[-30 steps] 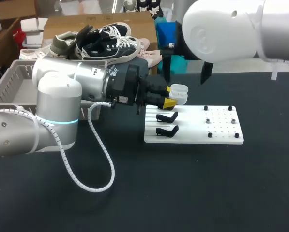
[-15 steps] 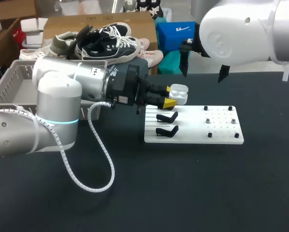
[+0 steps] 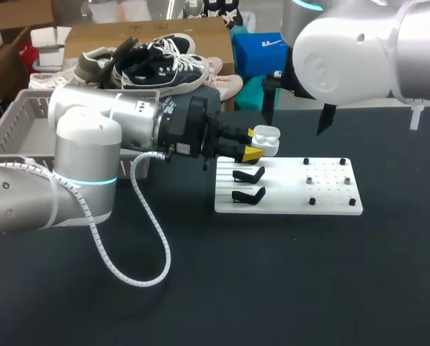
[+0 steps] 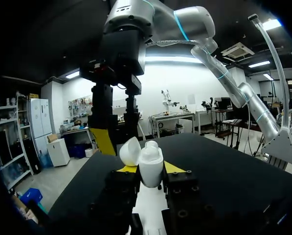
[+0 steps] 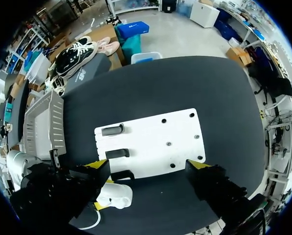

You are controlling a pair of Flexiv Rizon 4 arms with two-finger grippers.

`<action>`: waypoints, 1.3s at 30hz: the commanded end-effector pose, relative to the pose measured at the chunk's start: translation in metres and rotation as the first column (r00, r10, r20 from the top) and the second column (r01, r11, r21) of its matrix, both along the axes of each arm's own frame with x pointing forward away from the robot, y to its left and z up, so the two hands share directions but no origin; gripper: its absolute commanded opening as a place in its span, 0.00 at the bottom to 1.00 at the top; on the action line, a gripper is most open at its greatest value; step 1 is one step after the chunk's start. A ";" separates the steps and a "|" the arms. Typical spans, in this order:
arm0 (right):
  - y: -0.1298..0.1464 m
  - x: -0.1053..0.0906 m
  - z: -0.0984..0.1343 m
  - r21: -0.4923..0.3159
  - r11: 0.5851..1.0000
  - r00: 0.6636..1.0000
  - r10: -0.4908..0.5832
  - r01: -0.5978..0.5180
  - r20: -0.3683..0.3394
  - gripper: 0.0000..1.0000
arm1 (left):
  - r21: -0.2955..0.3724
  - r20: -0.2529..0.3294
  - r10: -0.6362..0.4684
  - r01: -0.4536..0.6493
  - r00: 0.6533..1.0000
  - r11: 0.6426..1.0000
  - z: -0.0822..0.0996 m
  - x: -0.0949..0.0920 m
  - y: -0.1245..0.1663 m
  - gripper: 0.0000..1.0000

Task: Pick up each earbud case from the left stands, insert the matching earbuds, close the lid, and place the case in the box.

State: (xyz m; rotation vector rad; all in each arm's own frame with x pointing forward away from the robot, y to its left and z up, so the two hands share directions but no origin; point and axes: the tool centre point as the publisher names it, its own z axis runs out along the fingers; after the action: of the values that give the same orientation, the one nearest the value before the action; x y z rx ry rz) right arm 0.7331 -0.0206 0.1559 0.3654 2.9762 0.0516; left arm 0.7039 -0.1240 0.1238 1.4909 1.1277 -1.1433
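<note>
Head view: the right gripper (image 3: pixel 295 119) had swung back slightly toward the worktop's (image 3: pixel 272 288) middle, spread wide and empty. The left gripper (image 3: pixel 252 144) clamped the earbud case (image 3: pixel 267 140) over the white board's (image 3: pixel 330 194) far left corner.

Left wrist view: the case stood upright with its lid (image 4: pixel 131 151) tipped open.

Right wrist view: the case lay below the wide fingers.

Risk: a misaligned descent might strike the lid and twist the case.

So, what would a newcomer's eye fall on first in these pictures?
First the white earbud case, its lid open, gripped in the left gripper just off the edge of the white stand board. Next the right gripper, opened wide, hanging high above that board and looking down on it.
</note>
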 end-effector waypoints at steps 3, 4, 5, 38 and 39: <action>-0.001 -0.007 -0.002 0.003 1.000 1.000 0.007 -0.007 -0.013 1.00 | -0.002 0.001 0.001 -0.001 1.000 1.000 0.000 0.000 0.000 0.00; -0.001 -0.008 -0.001 0.005 1.000 1.000 0.009 -0.009 -0.016 1.00 | -0.002 0.001 0.001 -0.001 1.000 1.000 0.000 0.000 0.000 0.00; -0.001 -0.010 -0.001 0.010 1.000 1.000 0.014 -0.014 -0.020 1.00 | -0.002 0.001 0.001 -0.001 1.000 1.000 0.000 0.000 0.000 0.00; -0.058 -0.057 0.039 0.138 0.986 0.983 0.071 -0.095 0.170 1.00 | -0.009 -0.023 0.073 -0.074 0.997 0.997 0.015 -0.009 0.028 0.00; -0.060 -0.060 0.038 0.142 0.984 0.983 0.087 -0.110 0.162 1.00 | -0.007 -0.027 0.087 -0.087 0.996 0.996 0.017 -0.009 0.032 0.00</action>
State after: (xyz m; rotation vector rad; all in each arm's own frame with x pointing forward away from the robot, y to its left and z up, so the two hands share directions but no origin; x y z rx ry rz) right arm 0.6882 -0.0658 0.1945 0.2384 2.9293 0.2287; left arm 0.7108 -0.1058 0.1327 1.4406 1.1631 -1.1504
